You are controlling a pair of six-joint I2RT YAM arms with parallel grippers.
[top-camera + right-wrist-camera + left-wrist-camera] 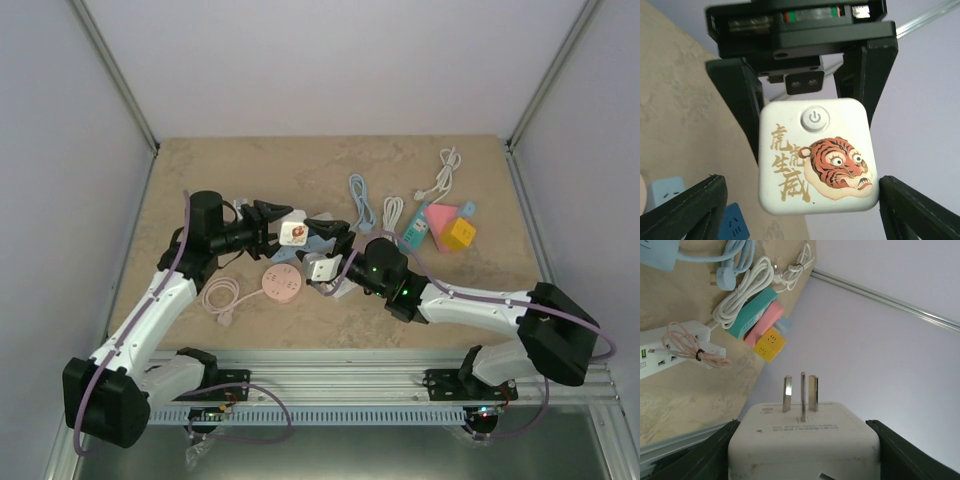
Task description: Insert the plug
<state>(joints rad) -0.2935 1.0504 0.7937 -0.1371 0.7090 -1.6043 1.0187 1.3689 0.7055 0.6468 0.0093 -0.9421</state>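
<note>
Left end effector (283,232): closed on the plug (815,160), a white cube with a tiger print, pinched by two opposite sides.
Why that hold: its fingers (742,110) sit on the flanks, so the three prongs (803,395) stand bare and free to enter a socket.
Right end effector (800,177): spread wide with nothing between its fingers. It faces the left one, and the plug's printed face is just ahead of it.
Why there: probably to steady or take over the plug, though this is a guess.
Plug position: held clear of the surface (250,160), between the two end effectors and not in any socket.
Likely receiver: the white power strip (655,367), off to one side of the left end effector. A coiled pink cable (687,345) lies across it, and I cannot tell whether a socket is free.
Open room: bare surface behind the left end effector and beyond it towards the back wall.
Crowding: ahead of the prongs lie a teal block (752,315), a pink block (762,326), a yellow cube (771,344) and a white cord (740,295), all well apart from the plug.
Tight spot: the two end effectors are near each other, so any turn of the plug has little margin.
</note>
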